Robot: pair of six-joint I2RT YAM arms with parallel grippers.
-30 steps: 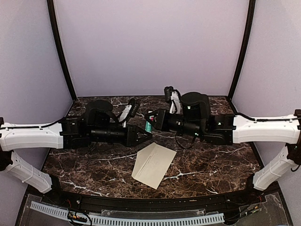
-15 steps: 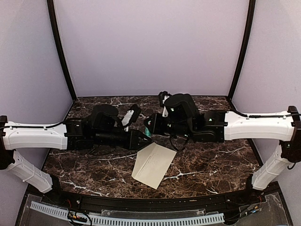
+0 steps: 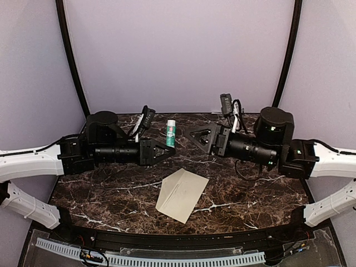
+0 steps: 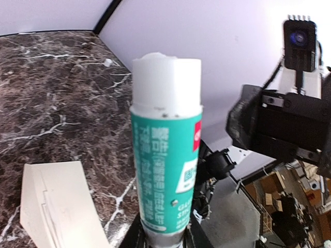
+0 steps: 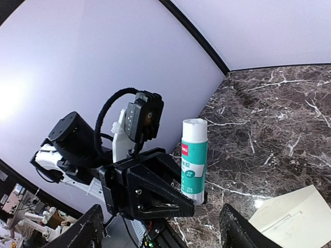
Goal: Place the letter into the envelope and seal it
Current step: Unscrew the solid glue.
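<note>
The cream-beige envelope point(image 3: 182, 193) lies flat near the front middle of the marble table point(image 3: 250, 189); it also shows in the left wrist view point(image 4: 57, 206) and the right wrist view point(image 5: 295, 217). The letter is out of view. My left gripper point(image 3: 167, 149) point(image 4: 163, 232) is shut on the base of a teal-and-white glue stick point(image 3: 171, 134) point(image 4: 165, 155) point(image 5: 194, 160), which it holds upright above the table behind the envelope. My right gripper point(image 3: 196, 138) point(image 5: 163, 232) stands open and empty, a short way to the right of the stick and facing it.
Curved black poles point(image 3: 72, 61) and lilac walls point(image 3: 178, 50) close in the back and sides. A black rim point(image 3: 183, 236) and a white cable track point(image 3: 150, 258) run along the table's near edge. Both arms reach in from the sides above the table.
My right gripper has opened and drawn back to the right, away from the glue stick. The left arm has risen a little with the stick, which now shows upright. The envelope has not moved.
</note>
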